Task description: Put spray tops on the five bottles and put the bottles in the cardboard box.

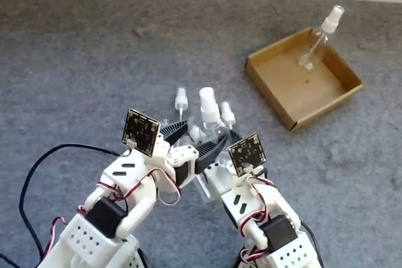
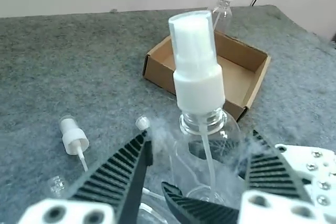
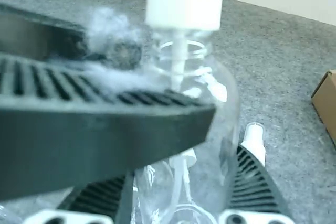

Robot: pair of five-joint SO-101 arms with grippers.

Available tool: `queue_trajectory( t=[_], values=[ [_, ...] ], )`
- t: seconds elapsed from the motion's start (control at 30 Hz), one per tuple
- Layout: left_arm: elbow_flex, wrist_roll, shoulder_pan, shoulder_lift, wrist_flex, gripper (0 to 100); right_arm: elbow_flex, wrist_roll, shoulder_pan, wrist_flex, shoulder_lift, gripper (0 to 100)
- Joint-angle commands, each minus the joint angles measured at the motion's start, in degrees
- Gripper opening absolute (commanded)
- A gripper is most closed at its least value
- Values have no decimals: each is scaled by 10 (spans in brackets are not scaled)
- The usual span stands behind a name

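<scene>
Clear bottle (image 1: 211,128) w/ spray top (image 1: 208,101) on its neck was held upright mid-counter (image 1: 75,61), clenched by right tool (image 3: 184,166). Left tool (image 2: 199,145) was part open, jaws spread either side of it. Cardboard box (image 1: 270,80), w/ 2nd bottle (image 1: 314,45) inside, was set well apart.

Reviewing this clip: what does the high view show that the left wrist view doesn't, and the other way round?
High view: the white bodies of both arms and their circuit boards, closing in on the clear bottle from either side.
Left wrist view: that bottle's dip tube up close, and its spray top, whose collar seems to sit above the neck threads, so it may not be screwed down.
Shared: the cardboard box, a second bottle leaning in it, and a loose spray top on the carpet.
</scene>
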Motion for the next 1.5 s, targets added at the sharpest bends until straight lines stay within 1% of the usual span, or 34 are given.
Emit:
queue_trajectory(
  t=[0.0,0.1,0.23,0.43,0.5,0.6,0.63,0.67,0.73,0.8,0.9,0.97,1.03,1.23,1.37,1.47],
  values=[
    [-44,-5,-7,-73,47,242,70,3,8,0,-11,143],
    [-31,-5,-7,-134,64,242,69,3,12,0,-11,143],
    [2,-5,-7,-200,64,242,68,3,51,0,-11,143],
    [19,-7,-10,-220,62,240,68,1,62,0,-11,143],
    [20,-6,-31,-218,62,205,67,3,62,0,-11,143],
    [20,-6,-70,-207,62,75,66,3,61,0,-11,143],
    [20,-6,-77,-203,61,27,66,3,61,0,-11,143],
    [20,-7,-78,-199,61,0,65,3,60,0,-11,143],
    [20,-4,-77,-192,60,32,62,3,60,0,-11,143],
    [30,-5,-76,-182,42,40,44,1,60,0,-11,143],
    [73,-7,-78,-158,-33,7,19,-1,60,0,-11,143],
    [95,-7,-76,-140,-87,7,12,-1,60,0,-11,143],
    [108,-7,-75,-124,-117,7,9,-1,56,0,-11,144],
    [114,-4,-75,-83,-160,7,11,3,-26,2,-11,144],
    [113,-4,-73,-59,-165,7,11,3,-36,2,-11,144],
    [112,-5,-41,-49,-165,7,11,3,-37,2,-11,144]
  ],
)
